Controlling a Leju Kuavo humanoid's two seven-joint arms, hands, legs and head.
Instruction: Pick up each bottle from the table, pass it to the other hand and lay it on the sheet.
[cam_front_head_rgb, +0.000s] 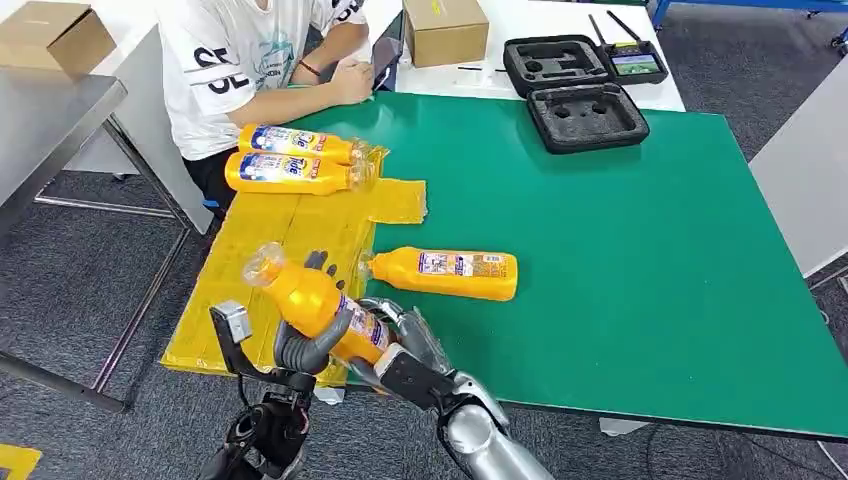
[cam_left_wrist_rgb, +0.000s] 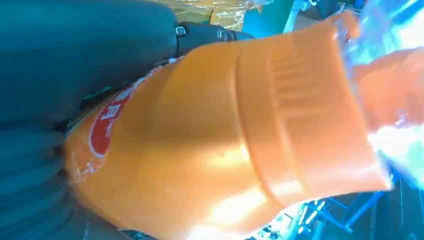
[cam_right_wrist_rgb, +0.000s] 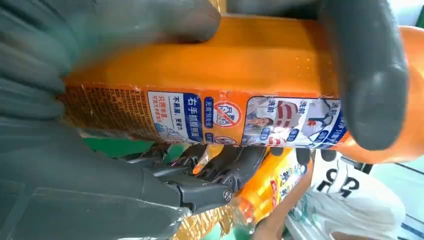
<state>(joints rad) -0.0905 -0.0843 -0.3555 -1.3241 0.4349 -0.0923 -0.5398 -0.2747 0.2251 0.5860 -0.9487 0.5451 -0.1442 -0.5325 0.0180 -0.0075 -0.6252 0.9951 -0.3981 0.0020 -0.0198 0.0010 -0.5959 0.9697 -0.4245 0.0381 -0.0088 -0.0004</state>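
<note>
Head view: we see both hands on one orange bottle (cam_front_head_rgb: 305, 300) above the yellow sheet (cam_front_head_rgb: 250, 270).
Our left hand (cam_front_head_rgb: 305, 345) is open around its body, our right hand (cam_front_head_rgb: 400, 335) grasps its base; another bottle (cam_front_head_rgb: 450, 272) lies on the green tabletop (cam_front_head_rgb: 650, 250), two bottles (cam_front_head_rgb: 295, 158) on the sheet. Left wrist view: the held bottle, close up. Right wrist view: fingers (cam_right_wrist_rgb: 370, 75) clasp its label.
</note>
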